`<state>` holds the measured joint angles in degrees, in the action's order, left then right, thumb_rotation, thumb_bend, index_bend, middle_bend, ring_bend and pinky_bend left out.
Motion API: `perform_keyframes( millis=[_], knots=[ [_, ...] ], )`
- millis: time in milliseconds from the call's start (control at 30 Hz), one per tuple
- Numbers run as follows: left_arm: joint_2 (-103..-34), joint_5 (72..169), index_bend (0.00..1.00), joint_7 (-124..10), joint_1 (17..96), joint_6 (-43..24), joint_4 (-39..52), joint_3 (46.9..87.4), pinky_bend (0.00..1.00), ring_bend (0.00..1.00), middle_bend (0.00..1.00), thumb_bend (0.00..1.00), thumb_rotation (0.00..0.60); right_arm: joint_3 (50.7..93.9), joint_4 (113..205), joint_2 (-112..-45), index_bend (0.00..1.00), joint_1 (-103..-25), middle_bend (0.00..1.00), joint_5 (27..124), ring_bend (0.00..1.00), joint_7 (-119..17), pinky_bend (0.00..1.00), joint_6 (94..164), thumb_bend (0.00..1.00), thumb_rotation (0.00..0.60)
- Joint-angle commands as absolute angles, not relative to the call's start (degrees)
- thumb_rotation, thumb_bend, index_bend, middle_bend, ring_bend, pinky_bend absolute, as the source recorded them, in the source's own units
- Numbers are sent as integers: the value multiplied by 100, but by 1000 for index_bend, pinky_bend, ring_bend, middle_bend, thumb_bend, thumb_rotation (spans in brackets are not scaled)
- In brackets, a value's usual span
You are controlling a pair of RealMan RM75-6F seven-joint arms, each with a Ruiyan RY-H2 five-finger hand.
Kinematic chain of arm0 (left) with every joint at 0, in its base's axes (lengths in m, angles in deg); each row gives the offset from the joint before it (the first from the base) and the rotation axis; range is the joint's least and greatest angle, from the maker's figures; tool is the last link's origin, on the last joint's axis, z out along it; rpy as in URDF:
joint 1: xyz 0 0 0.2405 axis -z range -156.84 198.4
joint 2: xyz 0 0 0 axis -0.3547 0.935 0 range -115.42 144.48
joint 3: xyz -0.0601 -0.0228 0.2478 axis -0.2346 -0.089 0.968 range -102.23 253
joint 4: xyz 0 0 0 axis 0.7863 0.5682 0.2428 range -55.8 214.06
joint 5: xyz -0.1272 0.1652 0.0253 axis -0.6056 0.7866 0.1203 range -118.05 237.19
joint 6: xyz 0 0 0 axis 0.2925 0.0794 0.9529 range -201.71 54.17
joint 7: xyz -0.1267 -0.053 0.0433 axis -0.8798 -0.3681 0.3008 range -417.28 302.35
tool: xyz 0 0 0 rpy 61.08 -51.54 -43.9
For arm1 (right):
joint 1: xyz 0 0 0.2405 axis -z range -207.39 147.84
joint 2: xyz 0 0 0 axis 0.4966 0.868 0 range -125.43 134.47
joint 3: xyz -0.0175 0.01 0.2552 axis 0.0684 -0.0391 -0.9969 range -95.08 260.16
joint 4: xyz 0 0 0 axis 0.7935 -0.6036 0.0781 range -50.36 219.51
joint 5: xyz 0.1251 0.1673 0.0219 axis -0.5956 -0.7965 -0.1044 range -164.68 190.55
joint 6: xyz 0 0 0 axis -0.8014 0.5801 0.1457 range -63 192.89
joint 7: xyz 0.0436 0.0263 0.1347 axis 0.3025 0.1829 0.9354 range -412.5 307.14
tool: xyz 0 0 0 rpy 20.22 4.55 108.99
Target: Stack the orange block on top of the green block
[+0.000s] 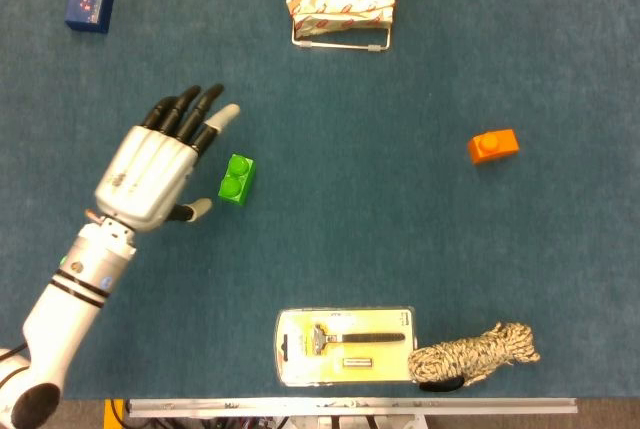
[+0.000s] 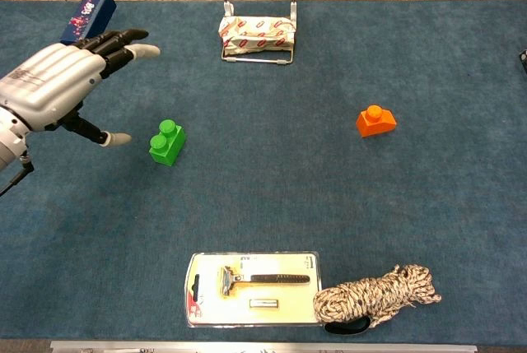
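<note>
Toward the surface's right edge we see the orange block (image 1: pixel 493 146), well apart from the green block (image 1: pixel 236 179); our left hand (image 1: pixel 160 169), fingers spread and empty, hovers just beside the green one, so the unseen right hand probably lies nearer the orange.

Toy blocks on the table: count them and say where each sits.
2. The green block sits left of centre, just beside the open left hand. The orange block sits alone on the right. Neither view shows any more.
</note>
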<state>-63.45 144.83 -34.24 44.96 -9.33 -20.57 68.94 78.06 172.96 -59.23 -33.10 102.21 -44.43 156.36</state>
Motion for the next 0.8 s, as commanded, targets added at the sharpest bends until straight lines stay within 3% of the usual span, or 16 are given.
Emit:
perform_keyframes(
  millis=[33, 800],
  knots=[
    [-6489, 14316, 92, -3212, 4648, -1097, -2079, 6866, 134, 0, 0, 88, 600, 7801, 17295, -5915, 267, -3307, 315, 10207, 148, -4432, 343, 15624, 253, 600],
    [-7245, 13228, 92, -2659, 5280, -1603, -1829, 6843, 111, 0, 0, 88, 600, 7779, 17362, -5833, 267, -3315, 315, 10058, 148, -4471, 343, 15425, 254, 600]
  ],
)
